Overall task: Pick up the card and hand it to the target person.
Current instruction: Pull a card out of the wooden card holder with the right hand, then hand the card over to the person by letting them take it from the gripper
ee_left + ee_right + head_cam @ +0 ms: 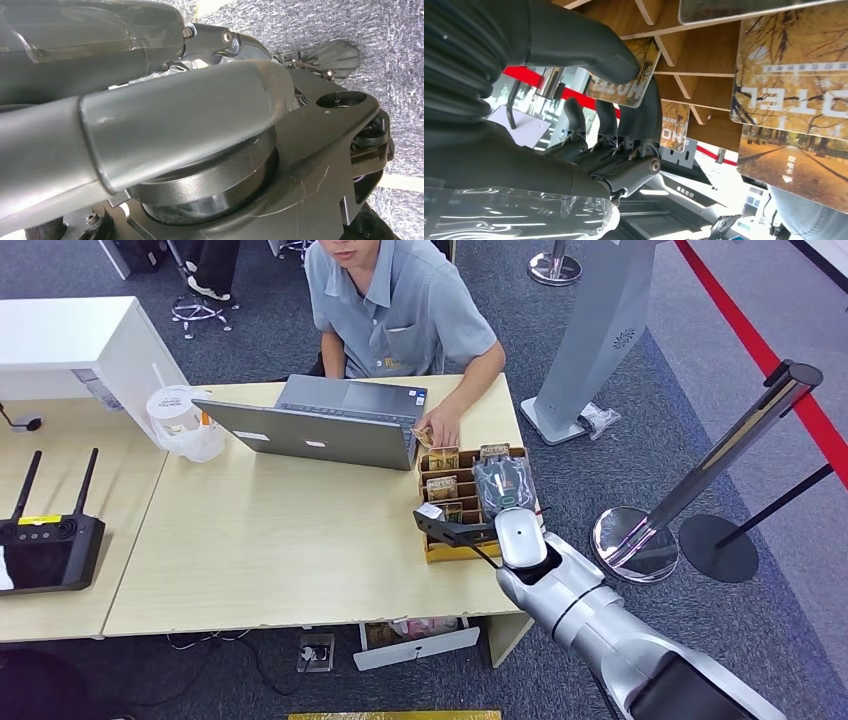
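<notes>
right hand (455,527) is positioned over the wooden card rack (432,552) at the bench's (280,560) right edge. a card (624,85) is pinched between thumb (589,50) and a dark finger (644,112), just beside the rack's slots. left hand (150,125) is seen close up; whether its fingers are clenched cannot be told. a person's hand (440,430) rests at the rack's far end, beside a laptop (320,425).

Head view light: bright, even, overhead; soft shadows beneath the desk (300,540).
Glare: highlights on the stanchion base (632,540), centre right.
Left wrist view: the hand (150,125) close and blurred, with dull sheen.
Right wrist view: cards (794,95) sharp; window area at lower centre overexposed.
</notes>
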Robot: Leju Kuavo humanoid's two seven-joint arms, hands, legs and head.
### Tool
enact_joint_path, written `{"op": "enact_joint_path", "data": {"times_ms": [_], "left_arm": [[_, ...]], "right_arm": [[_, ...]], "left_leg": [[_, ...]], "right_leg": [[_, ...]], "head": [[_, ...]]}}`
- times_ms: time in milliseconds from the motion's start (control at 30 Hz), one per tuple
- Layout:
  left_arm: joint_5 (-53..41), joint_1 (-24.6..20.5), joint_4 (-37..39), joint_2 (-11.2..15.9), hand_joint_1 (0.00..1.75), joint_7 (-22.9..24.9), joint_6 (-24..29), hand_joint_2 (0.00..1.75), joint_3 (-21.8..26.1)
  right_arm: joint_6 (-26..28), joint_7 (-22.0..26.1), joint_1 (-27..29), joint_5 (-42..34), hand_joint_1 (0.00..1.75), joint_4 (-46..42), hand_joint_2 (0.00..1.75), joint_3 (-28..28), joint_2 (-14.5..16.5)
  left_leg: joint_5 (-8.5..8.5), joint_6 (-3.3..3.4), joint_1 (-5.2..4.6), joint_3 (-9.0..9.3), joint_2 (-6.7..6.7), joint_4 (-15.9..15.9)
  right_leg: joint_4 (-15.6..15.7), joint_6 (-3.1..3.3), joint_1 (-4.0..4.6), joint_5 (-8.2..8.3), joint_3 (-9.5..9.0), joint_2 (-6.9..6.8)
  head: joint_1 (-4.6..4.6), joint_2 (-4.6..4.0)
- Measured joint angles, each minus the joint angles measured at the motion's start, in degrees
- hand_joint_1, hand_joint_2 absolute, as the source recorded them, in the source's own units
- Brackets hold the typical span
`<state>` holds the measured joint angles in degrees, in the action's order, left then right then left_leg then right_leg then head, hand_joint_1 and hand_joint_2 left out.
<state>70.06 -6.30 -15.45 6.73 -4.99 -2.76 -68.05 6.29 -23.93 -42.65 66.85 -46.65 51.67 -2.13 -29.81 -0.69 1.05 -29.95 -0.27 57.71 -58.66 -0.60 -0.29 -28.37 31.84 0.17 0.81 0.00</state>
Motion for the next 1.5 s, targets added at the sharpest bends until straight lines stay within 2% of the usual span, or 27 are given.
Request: {"op": "enact_joint_path", "data": {"times_ms": [333, 400, 533, 900, 1333, 1500], "left_arm": [[-0.09, 0.01, 0.0, 0.0, 0.0, 0.01, -0.16, 0.0, 0.01], [-0.09, 0.01, 0.0, 0.0, 0.0, 0.01, -0.17, 0.0, 0.01], [-0.07, 0.01, 0.0, 0.0, 0.0, 0.11, -0.19, 0.0, 0.01], [0.05, 0.02, 0.0, 0.02, 0.0, 0.07, -0.19, 0.0, 0.01], [0.85, 0.09, 0.0, 0.04, 0.0, -0.18, -0.12, 0.0, 0.01], [0.39, 0.09, 0.0, 0.04, 0.0, -0.03, -0.1, 0.0, 0.01]], "right_arm": [[-2.43, -2.3, -0.16, 2.34, 1.33, -1.33, 1.75, -0.04, -0.56], [-2.98, -2.55, -0.16, 2.56, 1.39, -1.77, 1.75, -0.07, -0.9], [-3.67, -2.79, -0.15, 2.75, 1.74, -2.43, 1.75, -0.11, -1.53], [-4.34, -2.29, -0.08, 3.21, 1.75, -8.51, 1.75, -0.11, -3.24], [-9.95, -3.64, 0.68, 6.32, 1.75, -26.49, 1.75, -0.15, -7.51], [-9.75, -4.46, 0.72, 7.03, 1.75, -31.95, 1.75, -0.39, -9.35]], "left_leg": [[0.01, 0.0, 0.0, 0.01, 0.0, 0.01], [0.02, 0.0, 0.0, 0.01, 0.01, 0.01], [0.02, 0.01, -0.01, 0.01, 0.01, 0.02], [0.02, 0.01, -0.01, 0.02, 0.02, 0.03], [0.02, 0.01, -0.01, 0.01, 0.02, 0.08], [0.02, 0.02, -0.02, 0.0, 0.03, 0.09]], "right_leg": [[0.0, -0.03, 0.0, 0.02, 0.0, 0.01], [0.0, -0.04, 0.0, 0.03, 0.0, 0.01], [0.0, -0.04, 0.0, 0.04, 0.0, 0.01], [0.0, -0.04, -0.01, 0.04, 0.0, 0.02], [0.01, -0.05, -0.01, 0.04, 0.0, 0.02], [0.01, -0.05, -0.01, 0.04, 0.0, 0.02]], "head": [[0.0, 0.0], [0.0, 0.0], [0.0, 0.0], [0.0, 0.0], [-0.01, 0.0], [-0.01, 0.0]]}}
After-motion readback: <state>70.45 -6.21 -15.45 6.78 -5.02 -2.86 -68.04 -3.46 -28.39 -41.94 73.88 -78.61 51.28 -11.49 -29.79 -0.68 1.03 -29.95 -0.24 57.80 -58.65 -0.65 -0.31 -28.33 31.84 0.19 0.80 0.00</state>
